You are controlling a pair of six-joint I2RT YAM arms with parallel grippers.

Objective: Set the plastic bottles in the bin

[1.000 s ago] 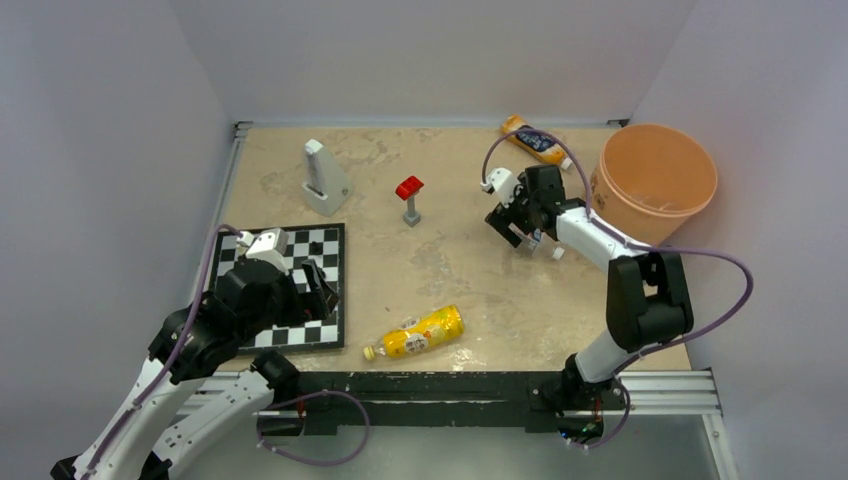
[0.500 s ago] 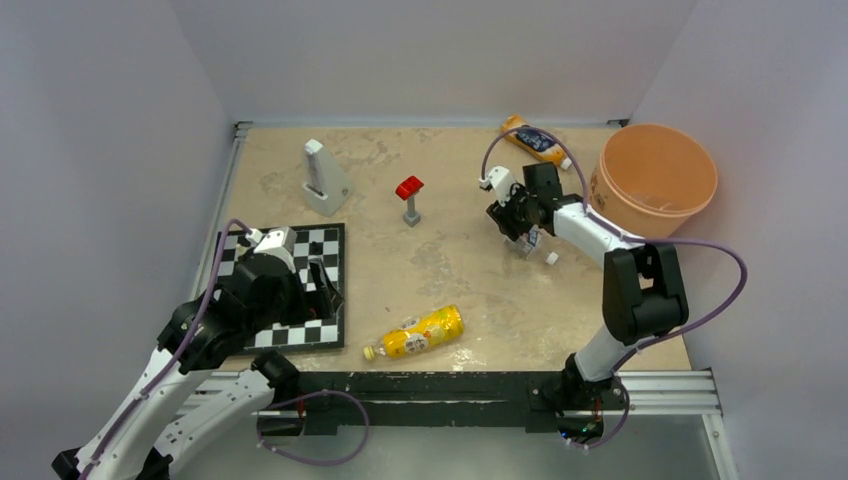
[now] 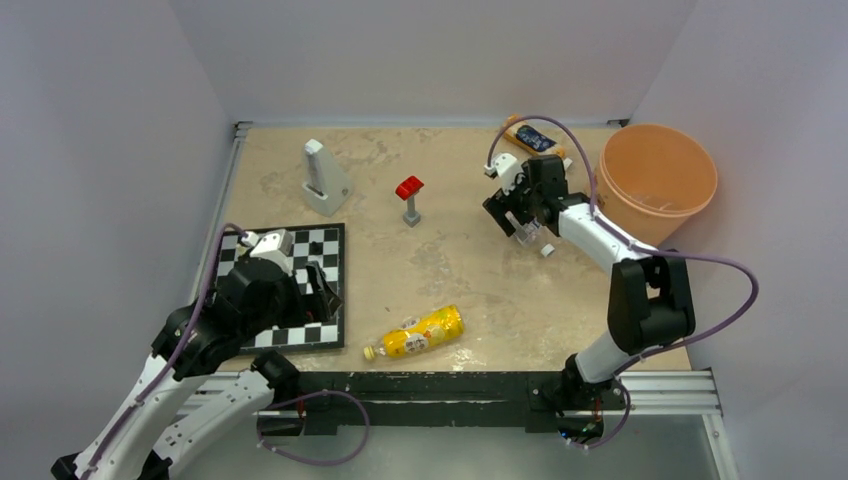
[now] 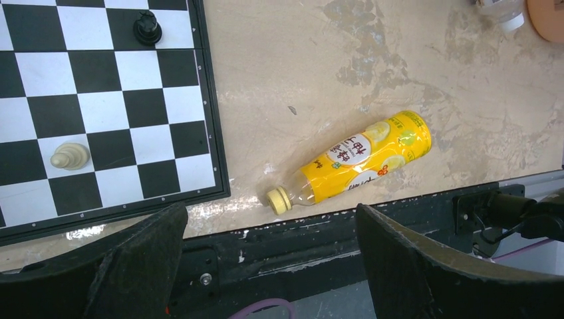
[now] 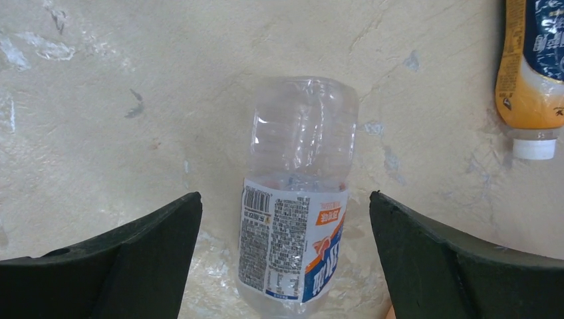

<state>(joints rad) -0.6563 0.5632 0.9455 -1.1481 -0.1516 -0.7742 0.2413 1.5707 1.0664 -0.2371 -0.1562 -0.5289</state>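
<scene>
A clear plastic bottle point(image 5: 297, 199) with a white and blue label lies on the table between the wide-open jaws of my right gripper point(image 5: 284, 197), with a gap on each side. In the top view the right gripper point(image 3: 517, 220) hangs over this bottle point(image 3: 532, 237), left of the peach-orange bin point(image 3: 655, 180). An orange bottle with a dark label point(image 3: 535, 138) lies at the back edge and shows in the right wrist view point(image 5: 535, 66). A yellow bottle point(image 3: 420, 333) lies near the front edge. My left gripper point(image 3: 322, 290) is open and empty; the yellow bottle point(image 4: 359, 159) lies ahead of its jaws point(image 4: 271, 212).
A chessboard point(image 3: 330, 255) lies at the front left with a black pawn point(image 4: 146, 26) and a white pawn point(image 4: 70, 156) on it. A white wedge-shaped device point(image 3: 322, 180) and a red-topped grey stand point(image 3: 410, 198) stand behind it. A black rail point(image 3: 450, 385) runs along the front edge.
My right gripper has moved a little toward the back of the table, staying over the clear bottle, which shifted slightly left. The left arm shifted only slightly.
</scene>
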